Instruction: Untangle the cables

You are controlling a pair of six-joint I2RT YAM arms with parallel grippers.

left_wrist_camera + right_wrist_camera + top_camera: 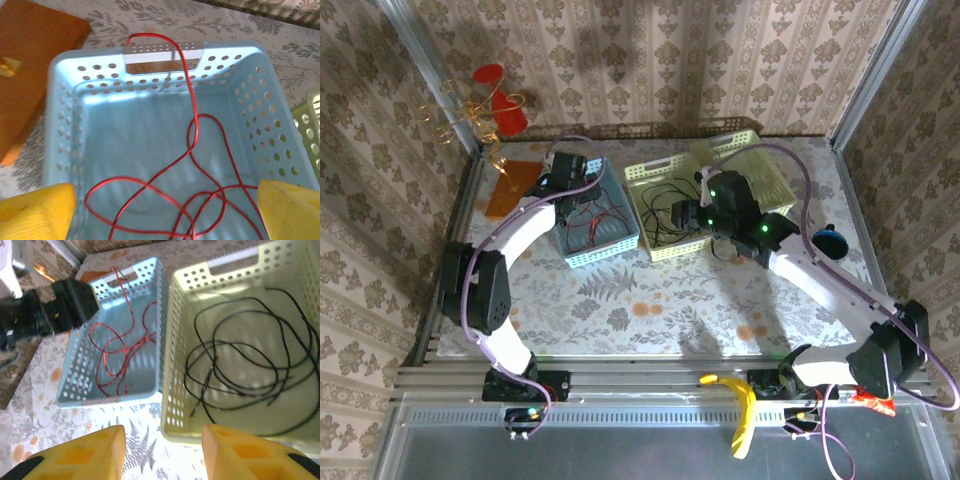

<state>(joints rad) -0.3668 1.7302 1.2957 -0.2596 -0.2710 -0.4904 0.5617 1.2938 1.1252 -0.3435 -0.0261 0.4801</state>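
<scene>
The pale blue perforated plastic basket (150, 70) and the pale yellow-green perforated plastic basket (172, 340) stand side by side, nearly touching, at the far middle of the floral-patterned worktop (620, 300). The thin red cable (192, 135) lies in loose, crossing loops on the floor of the blue basket, and one strand arches up over the far rim at the handle slot. The thin black cable (215, 365) lies coiled in several overlapping loops on the floor of the yellow-green basket, apart from the red one. The left gripper (162, 210) hangs over the left side of the blue basket, its yellow-padded jaws set wide apart with nothing between them and the red loops on the basket floor below. The right gripper (162, 450) hovers over the near edge of the two baskets, looking down at both, its jaws apart and gripping nothing. A flat orange-brown board (35, 65) lies on the worktop just left of the blue basket.
</scene>
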